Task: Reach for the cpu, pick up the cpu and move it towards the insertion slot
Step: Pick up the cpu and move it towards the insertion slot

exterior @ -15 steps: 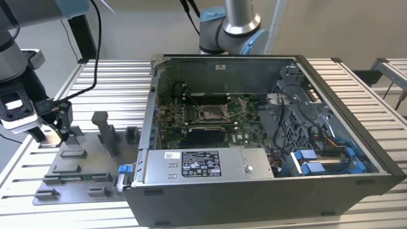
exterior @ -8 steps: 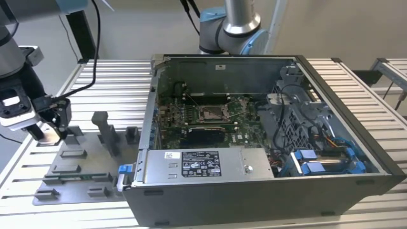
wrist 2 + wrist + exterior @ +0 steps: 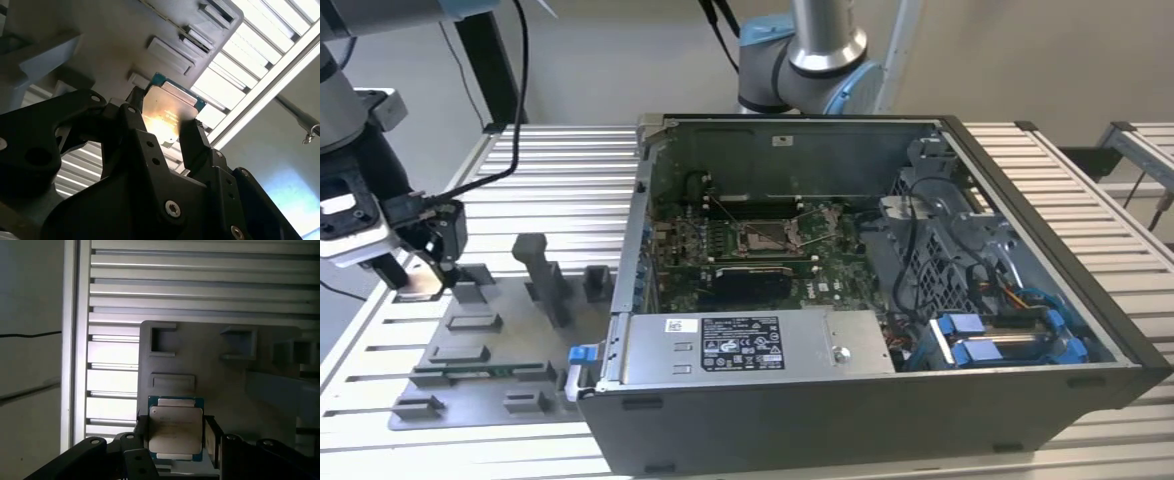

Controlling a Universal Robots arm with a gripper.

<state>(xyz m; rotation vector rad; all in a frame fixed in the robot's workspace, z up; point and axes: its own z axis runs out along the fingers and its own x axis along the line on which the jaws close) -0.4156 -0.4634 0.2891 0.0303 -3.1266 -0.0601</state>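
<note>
The cpu [image 3: 176, 431] sits flat between the two black fingers [image 3: 194, 145] of the hand [image 3: 165, 125], its silvery top face up and a thin blue-green border showing around it in both wrist views. The fingers press against two opposite edges, so the hand appears clenched on the chip. The chip has cleared its seat. Beneath it lies the grey fixture plate [image 3: 210, 385] with its shallow pockets, resting on the slatted worktop [image 3: 560, 180] at the exterior view's left. The insertion slot [image 3: 765, 237], a shiny framed square in the green motherboard [image 3: 678, 272], lies well apart, inside the open computer case [image 3: 854, 420].

The pick-up seems to be the step in hand. Doing it well likely means gripping the edges only, keeping the chip level, rising straight off the plate, and passing clear of the upright fixture blocks [image 3: 540, 275] and the case wall.
</note>
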